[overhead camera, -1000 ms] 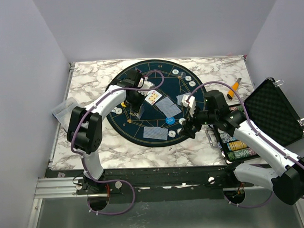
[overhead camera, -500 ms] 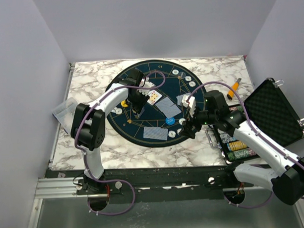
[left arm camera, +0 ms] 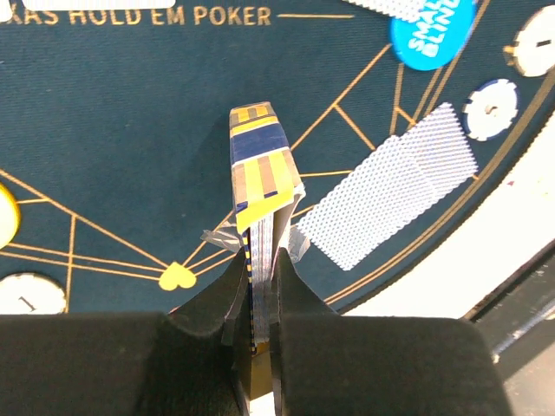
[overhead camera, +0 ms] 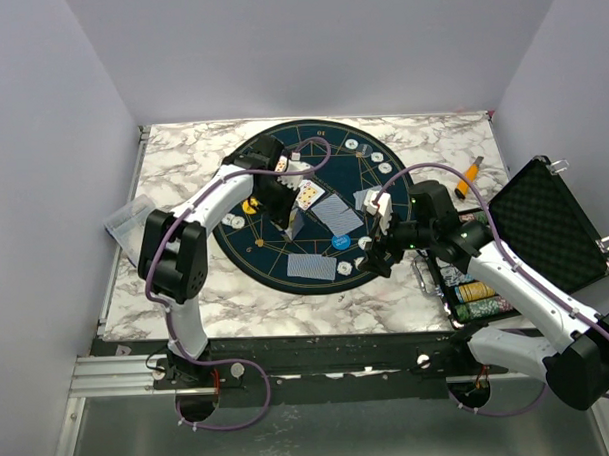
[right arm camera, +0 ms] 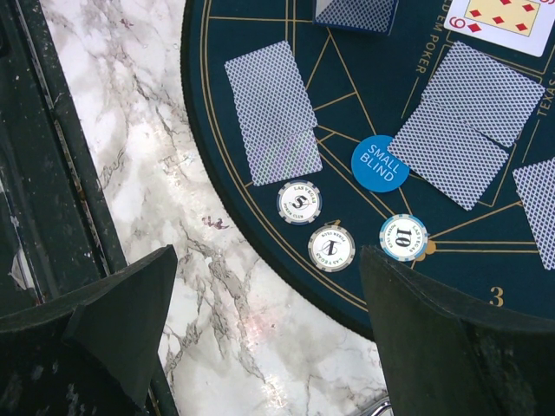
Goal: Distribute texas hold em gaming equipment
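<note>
Over the middle of the dark round mat: one packet of playing cards, stood on edge, pinched low in the left tool, jaws narrow upon it. The outer card, seemingly a court card, bows away at the top. Risk: the grip is low and thin, so a tilt or slackening may let cards slide out and scatter over the face-down pair just beside. Left arm reaches forward, wrist turned downward. Right tool: spread wide, holding nothing, hanging above three chips and the small blind disc near the mat's rim.
</note>
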You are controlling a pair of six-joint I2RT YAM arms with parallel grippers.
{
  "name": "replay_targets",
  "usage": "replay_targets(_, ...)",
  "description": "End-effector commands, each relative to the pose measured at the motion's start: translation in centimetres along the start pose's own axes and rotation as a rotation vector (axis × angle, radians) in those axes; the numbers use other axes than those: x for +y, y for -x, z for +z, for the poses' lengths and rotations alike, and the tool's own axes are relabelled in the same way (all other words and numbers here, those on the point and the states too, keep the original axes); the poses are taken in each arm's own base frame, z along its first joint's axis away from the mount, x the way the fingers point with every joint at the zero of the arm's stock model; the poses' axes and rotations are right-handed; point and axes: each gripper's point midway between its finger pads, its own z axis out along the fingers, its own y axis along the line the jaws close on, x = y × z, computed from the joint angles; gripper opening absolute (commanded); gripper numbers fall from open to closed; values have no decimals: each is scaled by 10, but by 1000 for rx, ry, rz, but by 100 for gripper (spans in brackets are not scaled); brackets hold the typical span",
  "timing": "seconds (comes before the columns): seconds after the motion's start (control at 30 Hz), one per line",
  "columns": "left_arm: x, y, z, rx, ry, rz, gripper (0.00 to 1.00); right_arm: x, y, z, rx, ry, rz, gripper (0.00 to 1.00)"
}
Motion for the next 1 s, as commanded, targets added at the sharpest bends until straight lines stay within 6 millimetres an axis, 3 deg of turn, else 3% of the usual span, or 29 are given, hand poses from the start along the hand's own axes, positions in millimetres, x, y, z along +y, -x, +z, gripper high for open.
replay_targets(0.0,-29,17,-13,-55,-165,-19,0,0,-1,-2,-1,-9,-3,90)
replay_targets(0.13,-32,15,-3,-30,-224,-45,0,1,-2,-3,3,-7,-2,90)
replay_targets(0.47,-13,13,15,-4,-260,-100,11,2,-3,-2,9,1,-5,90)
replay_targets(0.57,0,14,13,-9,-229,-122,23,1,-3,-2,10,1,-4,90)
replay_targets(0.73,17,12,3,-19,-159,-122,50,1,-4,0,14,8,-4,90)
replay_targets(0.87,33,7,-7,-14,-63,-93,84,1,-4,0,16,11,-5,90)
replay_targets(0.97,48,10,-21,-33,3,-75,90,1,-4,1,19,14,-4,90)
